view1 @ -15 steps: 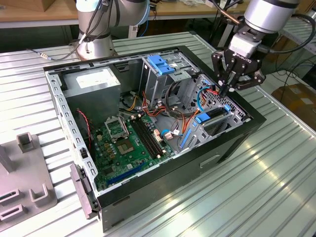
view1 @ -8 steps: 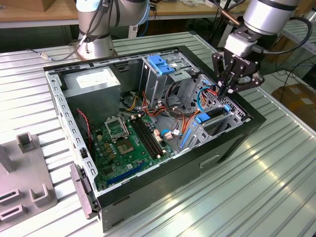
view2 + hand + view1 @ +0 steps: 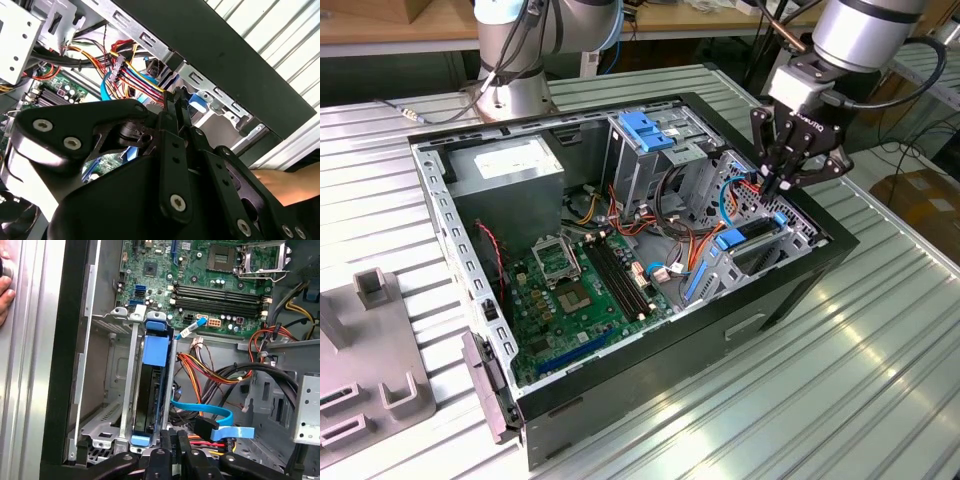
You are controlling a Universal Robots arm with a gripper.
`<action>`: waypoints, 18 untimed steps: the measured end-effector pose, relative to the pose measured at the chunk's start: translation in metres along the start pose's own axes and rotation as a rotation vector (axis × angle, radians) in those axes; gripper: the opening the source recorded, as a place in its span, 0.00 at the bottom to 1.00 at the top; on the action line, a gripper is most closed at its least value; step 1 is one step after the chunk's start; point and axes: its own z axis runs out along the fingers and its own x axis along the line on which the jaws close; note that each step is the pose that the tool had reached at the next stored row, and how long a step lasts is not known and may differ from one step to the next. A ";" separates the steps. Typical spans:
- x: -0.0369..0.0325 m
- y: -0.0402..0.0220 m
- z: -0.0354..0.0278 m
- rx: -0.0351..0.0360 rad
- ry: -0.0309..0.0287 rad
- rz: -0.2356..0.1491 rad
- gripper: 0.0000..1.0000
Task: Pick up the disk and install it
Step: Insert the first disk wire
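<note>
Your disk (image 3: pixel 151 390) sits on edge in the metal drive bay (image 3: pixel 102 390) at the corner of the open computer case (image 3: pixel 800 290), its blue frame showing at both ends of the slot in the first wrist view. In the exterior view the same blue (image 3: pixel 732 238) peeks out low in the bay, just under your end effector (image 3: pixel 786 185).

The end effector most likely holds something thin: its fingers (image 3: pixel 172 450) are nearly together, with a small gap between them, and they hang just at the disk's near end, beside the bundle of red and orange power leads (image 3: pixel 210 367) and the flat blue data cable (image 3: pixel 220 415).

The disk looks already dropped into its slot, so by my reading you are at the seating stage. To do that well, keep the closed tips square on the blue frame rather than on the dark body of the drive, and push straight along the slot so the frame does not bind against the bay rails. Mind the blue cable and the connector next to the tips; they lie close enough to snag.

A person's hand (image 3: pixel 5 295) rests on the ribbed metal surface (image 3: pixel 880 360) just outside the case wall, so keep your travel inside the case.
</note>
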 end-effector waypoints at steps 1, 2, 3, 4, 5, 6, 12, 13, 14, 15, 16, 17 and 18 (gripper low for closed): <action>0.0005 0.0002 0.0000 -0.0001 0.0002 0.000 0.17; 0.0006 0.0003 -0.0001 -0.0001 0.0003 0.000 0.17; 0.0010 0.0006 0.0000 -0.0001 0.0002 0.000 0.17; 0.0016 0.0008 0.0000 0.0000 0.0001 0.000 0.17; 0.0016 0.0009 0.0000 0.0000 0.0001 0.000 0.17; 0.0016 0.0009 0.0000 0.0000 0.0002 0.000 0.17; 0.0016 0.0010 0.0000 0.0000 -0.0002 0.000 0.17; 0.0016 0.0010 0.0000 0.0000 -0.0001 0.000 0.17; 0.0016 0.0010 0.0000 0.0000 -0.0002 0.000 0.17; 0.0016 0.0010 0.0000 0.0000 -0.0002 0.000 0.17; 0.0021 0.0011 -0.0001 0.0000 -0.0001 0.000 0.17; 0.0030 0.0012 0.0000 0.0000 -0.0003 0.000 0.17; 0.0037 0.0013 0.0002 0.0000 -0.0006 0.000 0.17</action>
